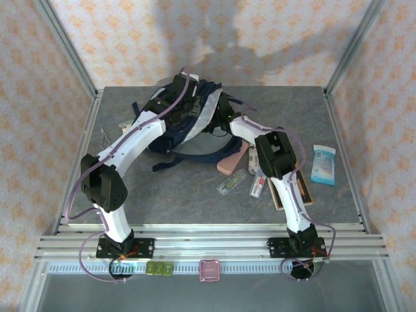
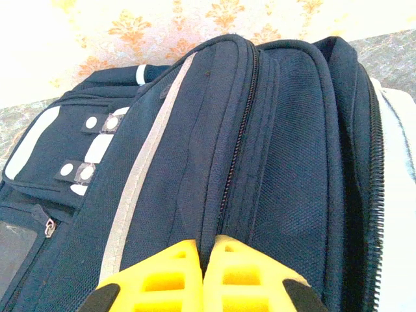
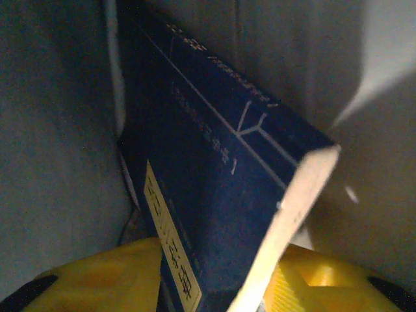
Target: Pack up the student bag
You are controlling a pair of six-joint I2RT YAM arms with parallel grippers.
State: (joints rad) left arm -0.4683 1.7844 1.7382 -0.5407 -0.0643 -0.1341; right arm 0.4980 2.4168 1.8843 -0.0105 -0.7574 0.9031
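Student bag (image 1: 185, 130) lies at the far edge of the worktop (image 1: 162, 195), abt mid-width, main compartment unzipped w/ pale lining showing. Left gripper (image 2: 205, 273) is closed tight. A fold of the bag's top seam, beside the zip, runs in btwn its fingers, so it looks pinched there, prob. to hold the mouth open. Right gripper (image 3: 214, 292) is down inside the bag, grey lining all round. A dark-blue book (image 3: 214, 195) w/ a pale page edge stands tilted btwn its yellow fingers (image 3: 97, 279). Fingers are apart w/ the book in the gap; can't tell whether they're pinching it or have let go.

Progress, my read: one item, the book, is in or as good as in. The rest isn't packed.

- Just on the near side of the bag, a pink case (image 1: 234, 158), by the straps.
- Nearer the front edge, a few small packets (image 1: 258, 185).
- A flat tan-edged item (image 1: 304, 192), partly under the right forearm.
- A wipes pack (image 1: 323, 164) close to the right edge, well apart from the bag.

So early-to-mid stage: roughly five things to go in, then prob. zip it shut. Can't see what else is already inside.
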